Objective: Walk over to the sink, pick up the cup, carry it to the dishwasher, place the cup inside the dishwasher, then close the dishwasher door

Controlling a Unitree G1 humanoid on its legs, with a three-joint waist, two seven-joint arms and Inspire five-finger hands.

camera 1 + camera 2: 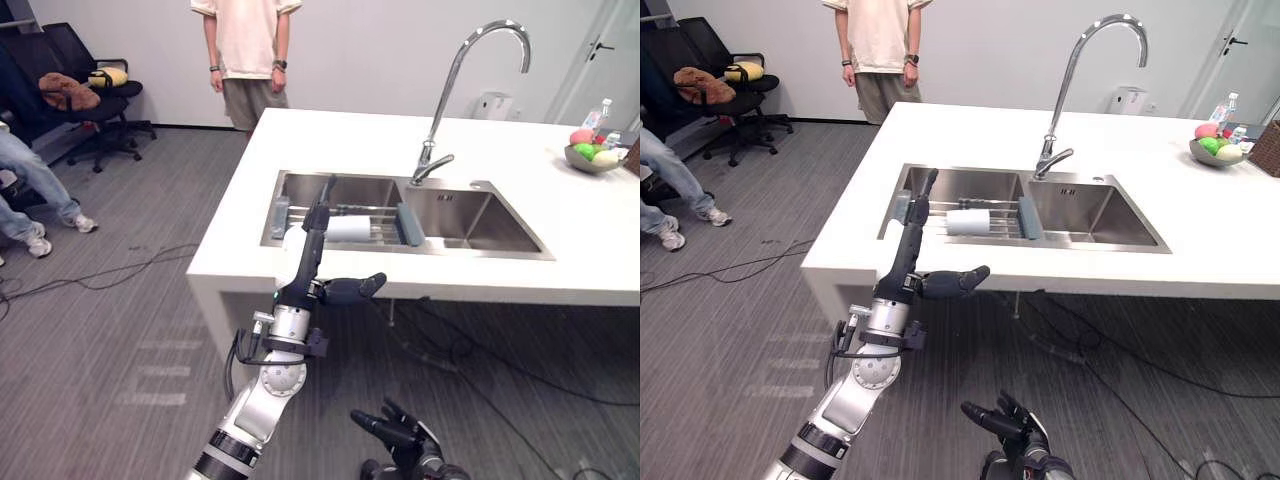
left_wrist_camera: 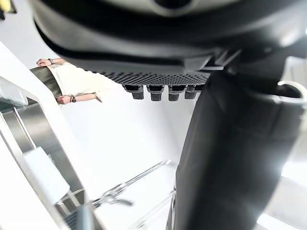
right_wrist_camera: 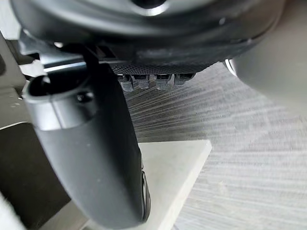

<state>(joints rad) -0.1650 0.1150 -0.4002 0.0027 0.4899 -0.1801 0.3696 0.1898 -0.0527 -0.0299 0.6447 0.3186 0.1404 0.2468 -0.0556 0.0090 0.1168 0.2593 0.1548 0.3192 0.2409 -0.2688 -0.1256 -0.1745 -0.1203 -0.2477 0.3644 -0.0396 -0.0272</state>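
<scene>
The counter point(image 1: 560, 230) is plain white and the sink point(image 1: 470, 225) set in it is brushed silver steel. A white cup point(image 1: 967, 222) lies on a rack point(image 1: 409, 224) with grey-blue ends, under a shiny chrome tap point(image 1: 470, 60). The floor point(image 1: 130, 300) is grey carpet with fine stripes, the chairs point(image 1: 75, 45) are black, as are the left hand point(image 1: 305, 270) and right hand point(image 1: 400, 432), and the fruit point(image 1: 584, 150) is red, green and pale yellow.

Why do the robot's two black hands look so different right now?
The dark left hand is raised, straight fingers pointing up and forward; the dark right hand hangs low above the grey carpet floor. The left hand's fingers are close together; so are the right hand's. Both are open, holding nothing.
</scene>
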